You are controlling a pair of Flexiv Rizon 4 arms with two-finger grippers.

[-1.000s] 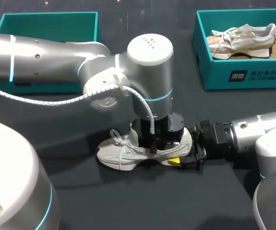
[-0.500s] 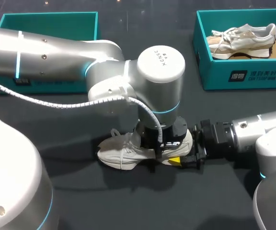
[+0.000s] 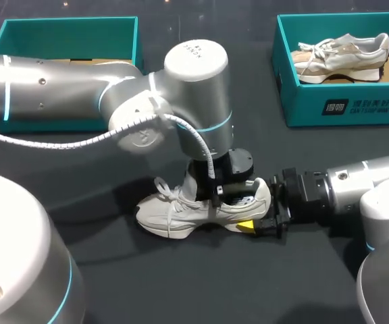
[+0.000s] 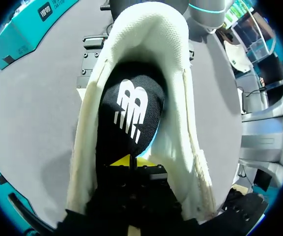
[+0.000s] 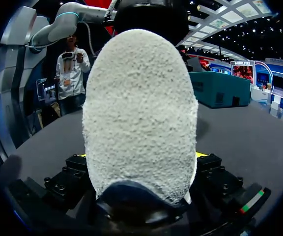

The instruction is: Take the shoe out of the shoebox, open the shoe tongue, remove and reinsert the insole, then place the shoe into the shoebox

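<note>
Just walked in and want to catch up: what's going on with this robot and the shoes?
A white shoe lies on the table between the two arms. The right claw grips its heel, while the left claw is down inside the shoe's opening, right at the black insole. Whether it has hold of the insole, I can't tell. Another shoe sits in the teal shoebox at far right.

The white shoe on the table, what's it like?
The white shoe is a laced, knit-looking trainer standing upright on the dark table, toe toward my left. Its black insole sits inside. The left gripper reaches into its opening from above, and the right gripper clamps its fuzzy heel.
</note>
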